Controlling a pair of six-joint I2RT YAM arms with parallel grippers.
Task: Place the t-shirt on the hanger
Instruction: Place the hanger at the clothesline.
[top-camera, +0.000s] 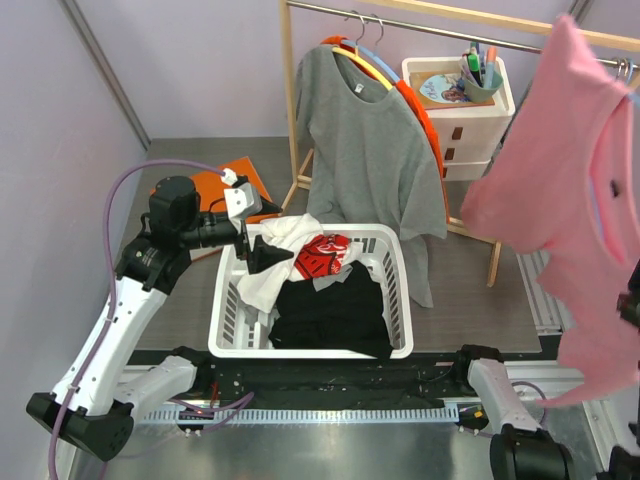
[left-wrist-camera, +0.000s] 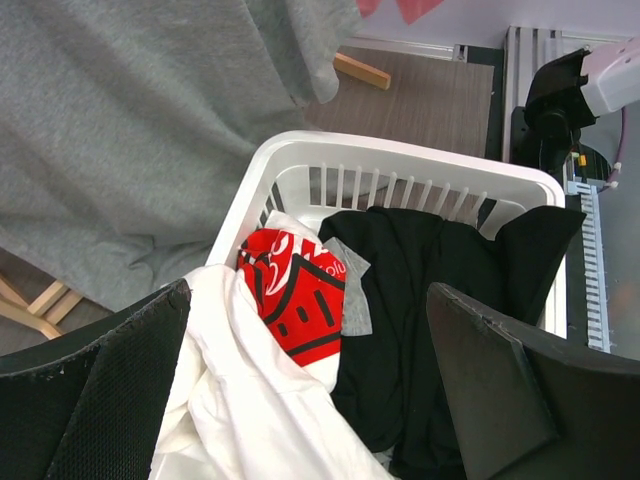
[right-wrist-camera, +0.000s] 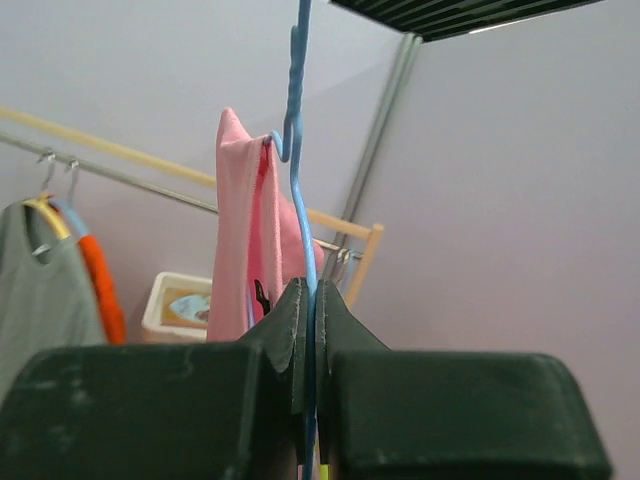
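Top external view: a white slatted laundry basket (top-camera: 398, 290) sits on the table (top-camera: 470, 310), directly ahead of the arm bases. Contents: a white garment with a red print (top-camera: 322, 255) heaped in the left and rear part, spilling toward the left rim, and black clothing (top-camera: 335, 318) filling the middle and front. The left tool (top-camera: 268, 258) hovers over the basket's left rear corner, just above the white garment. Behind the basket a grey shirt (top-camera: 370, 150) hangs from a wooden rack, with an orange garment (top-camera: 428, 120) behind it. A white drawer unit (top-camera: 470, 118) stands to the right of the grey shirt, and on its top is a cup (top-camera: 480, 80) holding pens. The t-shirt (top-camera: 570, 220) hangs in the air at the far right, well apart from the basket, its top up near the rack rail. Left wrist view: looking down into the basket, the left tool's fingers (left-wrist-camera: 100, 400) stand wide apart with nothing between them; the red print lies beside the black clothing, and the grey shirt's hem drapes past the rim. Right wrist view: the right tool (right-wrist-camera: 308, 300) is pressed together on the thin wire of the hanger (right-wrist-camera: 296, 120), which rises straight up from the fingertips. The pink fabric hangs against that wire just beyond; how far it sits over the hanger cannot be told.
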